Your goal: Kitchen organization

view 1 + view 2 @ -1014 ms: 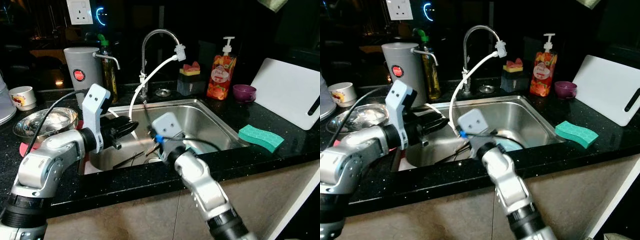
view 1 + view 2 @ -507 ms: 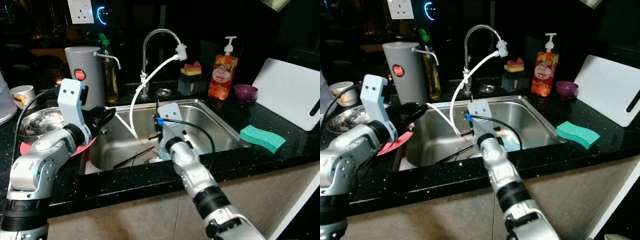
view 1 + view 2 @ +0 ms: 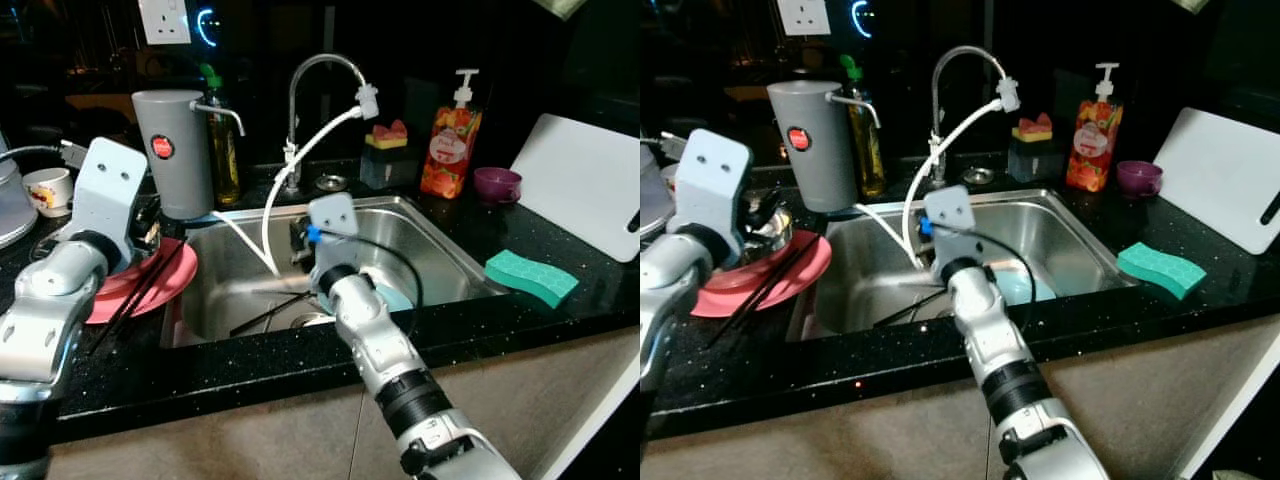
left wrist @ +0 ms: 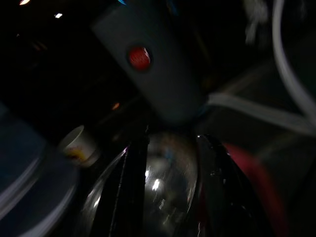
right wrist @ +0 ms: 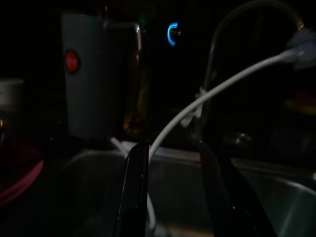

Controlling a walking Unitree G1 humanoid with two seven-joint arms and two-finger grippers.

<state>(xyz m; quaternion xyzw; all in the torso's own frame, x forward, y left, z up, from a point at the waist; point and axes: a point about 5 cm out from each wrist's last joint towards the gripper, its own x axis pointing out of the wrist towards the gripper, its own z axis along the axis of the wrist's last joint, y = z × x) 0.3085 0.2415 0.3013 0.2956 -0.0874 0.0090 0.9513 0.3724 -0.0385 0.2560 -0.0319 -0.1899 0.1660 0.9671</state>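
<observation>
I've swung my left claw (image 4: 168, 197) out of the sink (image 3: 440, 250); it hangs open and empty over the steel bowl (image 4: 168, 182). Pink plate (image 3: 160, 285) with chopsticks (image 3: 140, 295) sits on the surface; right claw (image 5: 170, 197) open above the sink.

1. Sink (image 3: 440, 262) sunk mid-tabletop (image 3: 250, 360), faucet (image 3: 318, 75) behind it.
2. Left of sink: plate (image 3: 150, 285) carrying chopsticks (image 3: 145, 290), bowl (image 3: 770, 225) just behind, canister (image 3: 172, 150) and bottle (image 3: 224, 140) farther back, cup (image 3: 45, 190) far left.
3. Right of sink: sponge (image 3: 530, 277) near front edge, cutting board (image 3: 585, 185) behind, soap dispenser (image 3: 447, 140) and small bowl (image 3: 497, 184) at back.
4. In sink: more chopsticks (image 3: 270, 312).
</observation>
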